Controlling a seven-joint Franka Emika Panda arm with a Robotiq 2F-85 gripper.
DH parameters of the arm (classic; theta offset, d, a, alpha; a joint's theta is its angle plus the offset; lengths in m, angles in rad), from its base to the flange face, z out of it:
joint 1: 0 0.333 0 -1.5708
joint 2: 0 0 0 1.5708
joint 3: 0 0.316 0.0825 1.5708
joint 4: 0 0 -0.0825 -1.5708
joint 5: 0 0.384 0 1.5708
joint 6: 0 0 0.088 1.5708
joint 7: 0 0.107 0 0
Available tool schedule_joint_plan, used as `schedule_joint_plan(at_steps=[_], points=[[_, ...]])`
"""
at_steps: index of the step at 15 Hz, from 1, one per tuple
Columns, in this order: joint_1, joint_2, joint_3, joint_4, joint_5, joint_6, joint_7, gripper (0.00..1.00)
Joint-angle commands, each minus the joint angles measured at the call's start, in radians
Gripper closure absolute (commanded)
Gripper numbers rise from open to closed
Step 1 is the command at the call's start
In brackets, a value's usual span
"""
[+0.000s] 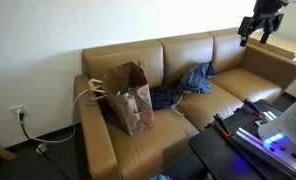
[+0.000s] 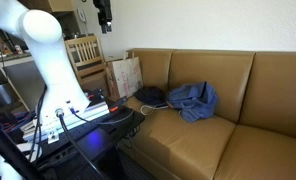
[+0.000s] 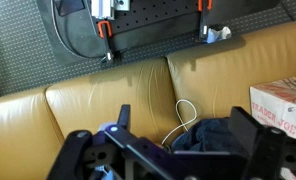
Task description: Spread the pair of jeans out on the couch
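Note:
The crumpled blue jeans (image 1: 196, 78) lie in a heap on the middle seat of the tan couch (image 1: 243, 85), in both exterior views (image 2: 195, 98). A dark garment (image 1: 166, 97) lies beside them. My gripper (image 1: 260, 28) hangs high in the air above the middle of the couch, well clear of the jeans, and it also shows at the top of an exterior view (image 2: 104, 14). In the wrist view the gripper (image 3: 173, 152) is open and empty, with the dark garment far below between its fingers.
A brown paper bag (image 1: 130, 97) stands on the couch seat next to the dark garment. A white cord (image 3: 183, 115) lies by the jeans. A black table with electronics (image 1: 250, 135) stands in front of the couch. A wooden chair (image 2: 85, 50) stands behind the bag.

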Motion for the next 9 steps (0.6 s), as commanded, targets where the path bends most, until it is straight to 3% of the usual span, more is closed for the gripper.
schedule_joint_plan(at_steps=[1,5,7,9], points=[[-0.002,0.0,0.001,0.001,0.001,-0.002,-0.001,0.0],[-0.002,0.0,0.001,0.001,0.001,-0.002,-0.001,0.0],[-0.02,0.022,0.067,-0.016,-0.045,0.031,0.086,0.0],[-0.068,0.06,0.059,-0.005,-0.081,0.048,0.169,0.0]])
